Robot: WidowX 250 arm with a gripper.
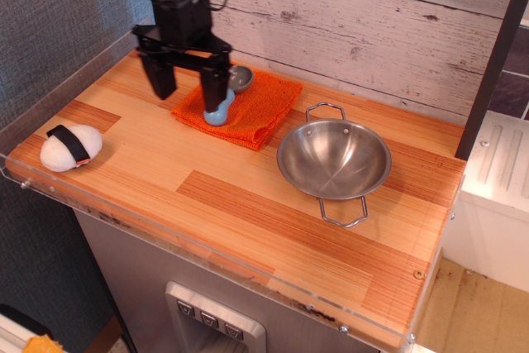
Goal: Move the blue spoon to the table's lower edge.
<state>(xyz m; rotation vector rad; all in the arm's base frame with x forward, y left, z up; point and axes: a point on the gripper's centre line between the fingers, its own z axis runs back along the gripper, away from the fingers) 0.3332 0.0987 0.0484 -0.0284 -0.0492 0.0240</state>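
The blue spoon (225, 105) lies on a folded orange cloth (256, 109) at the back of the wooden table (248, 204). Its grey bowl points to the wall and its light-blue handle points to the front. My black gripper (188, 93) hangs open above the cloth's left edge. Its right finger (213, 84) covers part of the spoon's handle, and its left finger (161, 78) is over the bare wood left of the cloth. Nothing is between the fingers.
A two-handled steel pan (334, 160) stands right of the cloth. A white rice ball with a black band (70, 146) lies near the table's left front corner. A clear acrylic rim (207, 258) runs along the front edge. A plank wall stands behind.
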